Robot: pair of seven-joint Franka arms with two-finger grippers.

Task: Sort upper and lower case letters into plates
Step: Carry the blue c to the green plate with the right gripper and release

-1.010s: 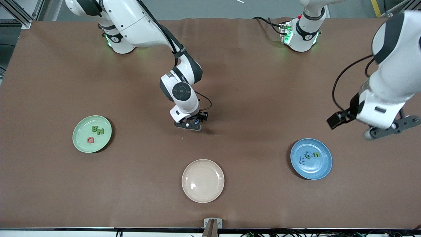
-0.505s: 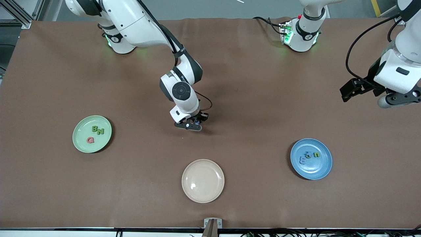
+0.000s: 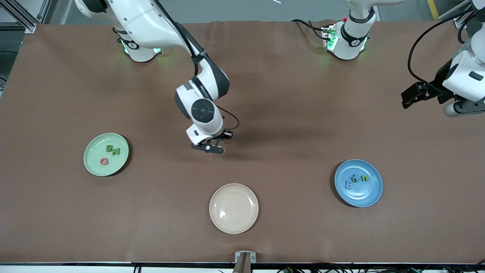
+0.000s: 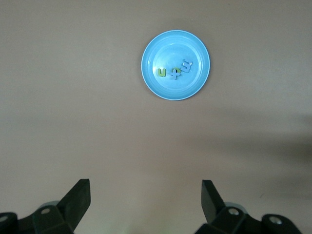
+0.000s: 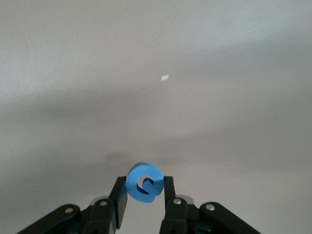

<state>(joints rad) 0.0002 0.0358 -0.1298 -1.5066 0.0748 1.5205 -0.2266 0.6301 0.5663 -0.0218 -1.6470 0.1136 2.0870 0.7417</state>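
Your right gripper (image 5: 145, 192) pinches a small flat blue foam letter (image 5: 144, 182) by its edges, over bare brown table. It looks light and squashy, so grip gently. Your left gripper (image 4: 145, 202) waits wide open, empty.

— How is the light?

— Even and bright from overhead in the front view. The brown surface (image 3: 303, 212) looks matte, and the cream plate (image 3: 233, 208) carries one small white glint. Soft shadows fall beside the green plate (image 3: 106, 154) and under the right arm.

— And the wrist views?

— Paler and washed out; there the surface reads grey-beige with broad, blurry shadow bands. In the right wrist view the blue letter (image 5: 144, 182) is fairly sharp, the ground above it soft. The blue plate (image 4: 175, 65) is crisp in the left wrist view.
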